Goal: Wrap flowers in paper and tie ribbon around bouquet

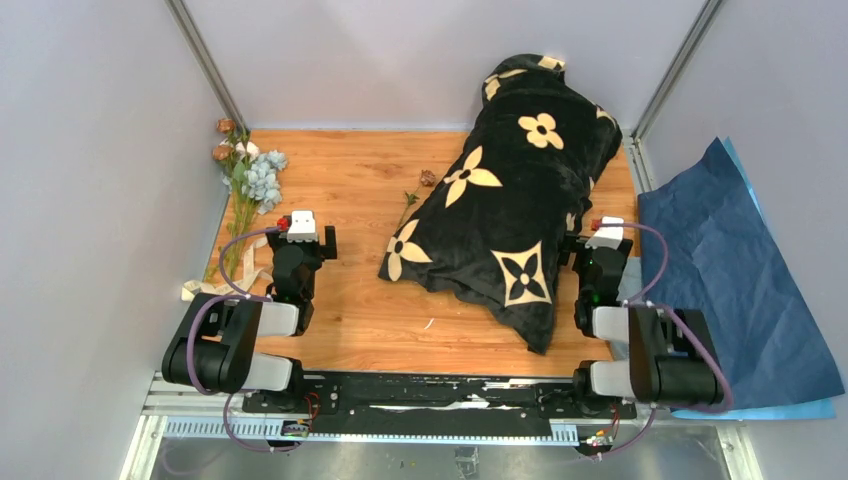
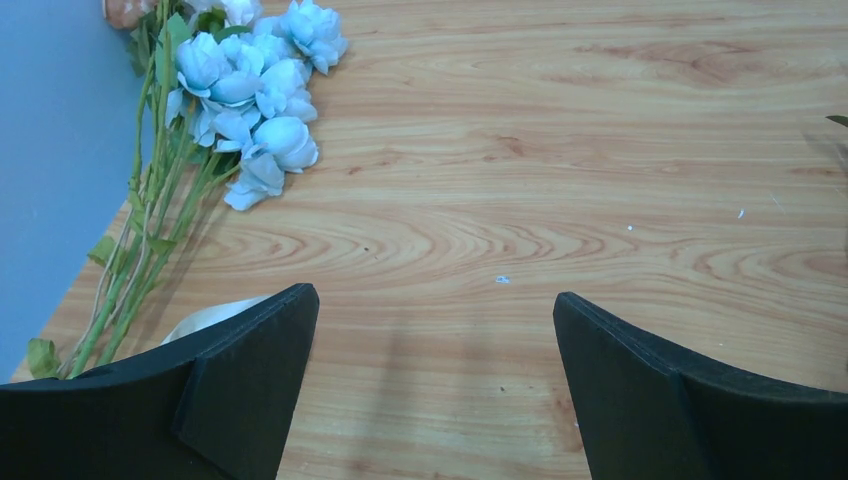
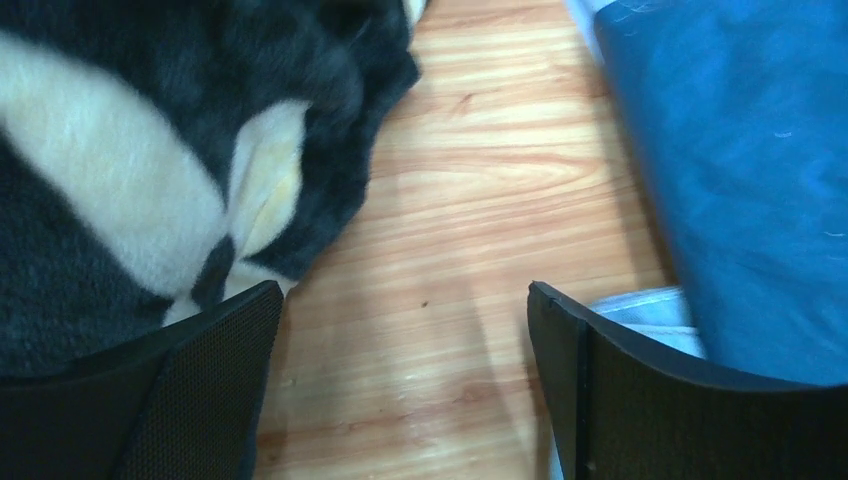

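Top external view. I see the left gripper [image 1: 303, 235] and the right gripper [image 1: 606, 240] both spread wide and holding nothing. The flowers [image 1: 250, 185] lie ahead and to the left of the left fingers, against the left wall. Their long axis runs away from the bases, blooms at the far end. The ribbon [image 1: 195, 291] trails beside the stem ends, left of that arm. The paper [image 1: 730, 280] lies navy side up to the right of the right fingers, past the edge of the table [image 1: 350, 190]. A black blanket [image 1: 510, 200] fills the middle.

Left wrist view. The fingers stand wide apart over bare wood. The blue blooms sit ahead and left, the stems slant back toward the left finger, and a bit of ribbon shows just behind it.

Right wrist view. The fingers are spread, with the blanket on their left and the paper on their right. I judge the right arm nearer the paper and the left arm nearer the flowers
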`<state>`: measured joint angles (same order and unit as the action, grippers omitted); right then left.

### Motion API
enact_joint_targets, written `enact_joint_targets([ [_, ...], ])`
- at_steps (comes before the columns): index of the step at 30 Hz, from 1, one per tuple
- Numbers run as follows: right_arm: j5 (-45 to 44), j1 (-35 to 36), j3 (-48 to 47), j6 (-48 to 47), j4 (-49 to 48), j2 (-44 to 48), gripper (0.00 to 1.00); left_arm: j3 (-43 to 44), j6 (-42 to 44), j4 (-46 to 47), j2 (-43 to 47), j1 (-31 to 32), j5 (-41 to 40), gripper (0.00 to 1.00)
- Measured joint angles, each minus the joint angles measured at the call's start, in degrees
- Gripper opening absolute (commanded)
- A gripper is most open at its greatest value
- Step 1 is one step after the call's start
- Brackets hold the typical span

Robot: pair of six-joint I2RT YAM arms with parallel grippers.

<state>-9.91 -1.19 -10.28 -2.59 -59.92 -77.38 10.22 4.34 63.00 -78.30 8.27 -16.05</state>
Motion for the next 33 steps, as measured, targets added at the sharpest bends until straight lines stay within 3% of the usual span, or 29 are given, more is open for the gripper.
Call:
enact_joint_targets([
  [4, -6.3, -0.2, -1.7, 3.7, 11.0, 11.7, 0.97, 0.0, 0.0, 0.0, 0.0, 0.0, 0.2, 1.00],
  [8, -9.0, -2.2, -12.9, 11.5, 28.6, 23.3, 0.67, 0.7, 0.0, -3.1, 1.0, -1.5, 3.4, 1.00],
  [10, -7.9, -2.9, -21.4, 14.1, 36.3, 25.2, 0.48, 4.3, 0.3, -12.5, 4.2, -2.8, 6.2, 1.00],
  [12, -4.7, -3.1, -30.9, 16.4, 43.9, 24.4, 0.22, 12.1, 2.1, -24.9, 7.6, -3.7, 9.1, 1.00],
  [16, 1.0, 1.0, -48.8, 19.3, 56.6, 16.9, 0.03, 32.4, 8.4, -47.4, 10.9, -4.0, 13.4, 1.00],
  [19, 0.9, 15.1, -62.3, 18.2, 64.3, 6.4, 0.00, 48.2, 14.3, -67.7, 12.1, -4.0, 17.2, 1.00],
  [23, 2.3, 32.2, -77.7, 17.2, 71.3, -11.4, 0.00, 58.0, 18.9, -85.8, 13.9, -4.0, 20.0, 1.00],
  [28, 7.6, 43.0, -89.4, 18.4, 75.0, -31.8, 0.00, 55.8, 20.7, -98.6, 17.0, -4.0, 20.3, 1.00],
  [33, 9.9, 46.3, -102.5, 19.5, 80.8, -50.2, 0.00, 52.4, 21.1, -103.9, 17.7, -4.0, 19.3, 1.00],
])
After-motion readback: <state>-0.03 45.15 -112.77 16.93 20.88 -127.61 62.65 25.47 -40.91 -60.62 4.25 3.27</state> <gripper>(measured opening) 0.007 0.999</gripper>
